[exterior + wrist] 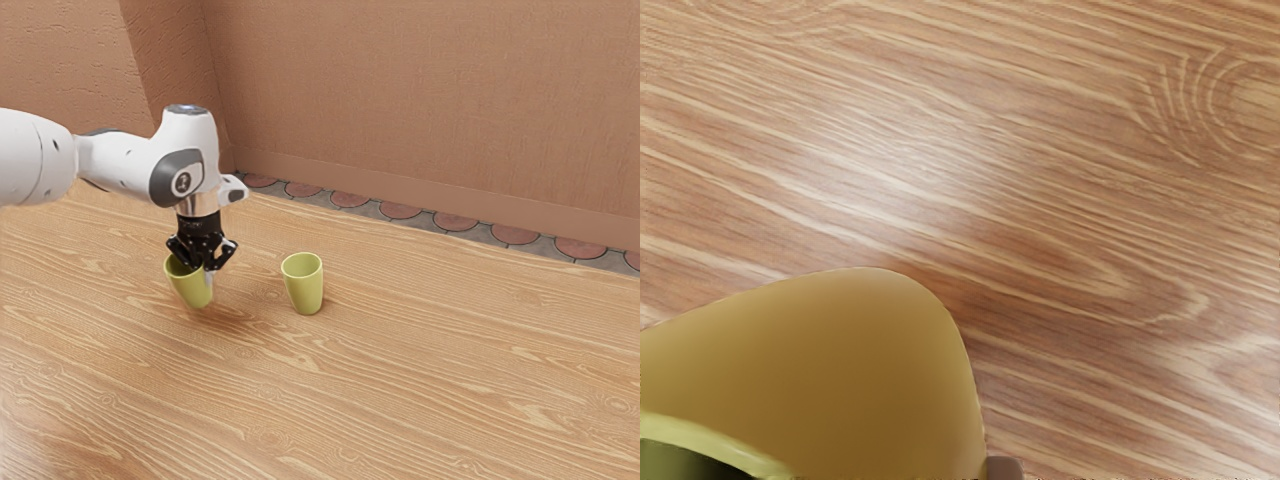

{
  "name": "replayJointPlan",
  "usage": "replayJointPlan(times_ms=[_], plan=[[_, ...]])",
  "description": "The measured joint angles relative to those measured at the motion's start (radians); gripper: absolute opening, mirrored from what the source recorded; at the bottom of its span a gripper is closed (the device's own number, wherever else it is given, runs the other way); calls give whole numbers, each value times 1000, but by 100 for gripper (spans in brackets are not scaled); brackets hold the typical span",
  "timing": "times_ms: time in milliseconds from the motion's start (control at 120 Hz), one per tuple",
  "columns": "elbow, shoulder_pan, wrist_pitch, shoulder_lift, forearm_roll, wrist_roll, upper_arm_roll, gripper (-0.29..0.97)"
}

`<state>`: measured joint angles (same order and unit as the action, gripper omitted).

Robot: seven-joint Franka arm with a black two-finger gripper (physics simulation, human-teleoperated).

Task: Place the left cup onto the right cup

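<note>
Brown walls back a wood-grain table (450,380) in the exterior view; left of centre, the end effector (203,262) is closed narrowly on the rim of the left cup (188,283), which tilts; the right cup (302,282) stands upright near centre frame. Wrist view: the left cup (820,370) looms just under the hand, above the table (1060,150); the lift should probably clear the other rim, level the cup, then centre it before lowering.

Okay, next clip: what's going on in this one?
The Franka arm's gripper has its fingers closed over the rim of the left green cup. The cup sits tilted in the grip, at or just above the wooden table. The right green cup stands upright and apart, near the exterior view's centre. Nothing is stacked yet.
</note>
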<state>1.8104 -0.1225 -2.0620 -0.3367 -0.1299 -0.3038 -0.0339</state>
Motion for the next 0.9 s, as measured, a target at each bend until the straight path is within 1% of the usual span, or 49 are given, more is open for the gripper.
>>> replayJointPlan(times_ms=[175,333,450,617,900], plan=[[-69,3,45,11,-28,-2,2,-10],[-119,16,96,10,-34,-3,0,-10],[-186,34,137,3,-35,-3,-6,-10],[-266,47,186,-21,-31,-2,-38,-10],[-343,49,222,-84,-27,-2,-93,-10]])
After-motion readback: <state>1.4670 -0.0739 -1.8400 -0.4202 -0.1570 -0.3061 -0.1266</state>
